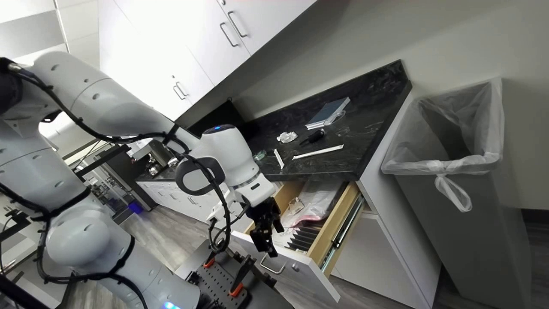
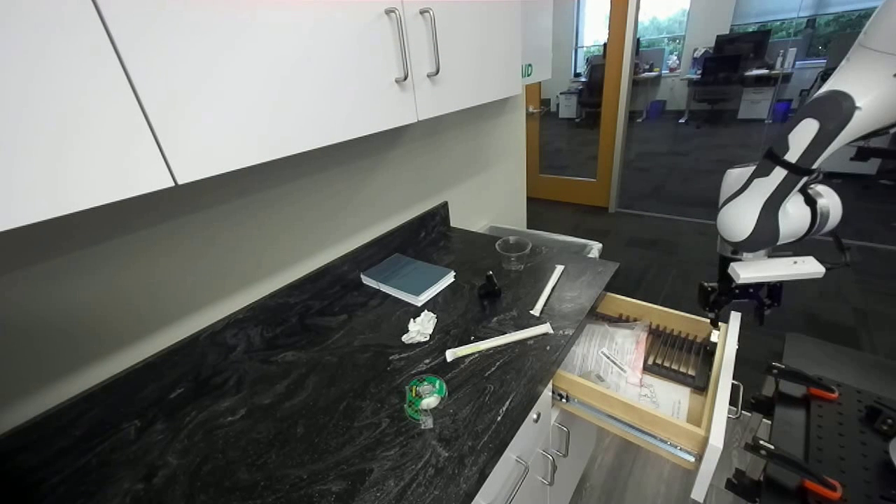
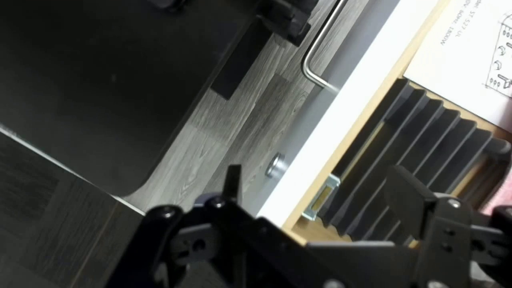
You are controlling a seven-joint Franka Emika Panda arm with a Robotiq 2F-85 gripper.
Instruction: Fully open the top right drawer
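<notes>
The top right drawer [image 1: 315,285] is pulled out from under the counter, with its tan box sides and metal slide rail showing. It also shows in an exterior view [image 2: 715,427] and in the wrist view [image 3: 336,120]. Its silver bar handle [image 1: 272,269] is free of the gripper. My gripper [image 1: 269,238] is open and empty, pointing down at the drawer's front panel. In the wrist view the gripper [image 3: 320,190] has one finger outside the front panel and the other over the drawer's inside. I cannot tell whether a finger touches the panel.
A black perforated platform [image 1: 221,279] with orange-tipped clamps stands close before the drawer front. Black ribbed holders [image 3: 416,156] and papers lie in the drawer. A lined trash bin [image 1: 454,223] stands beside the cabinet. The dark countertop [image 2: 301,392] holds a book, tape and wrappers.
</notes>
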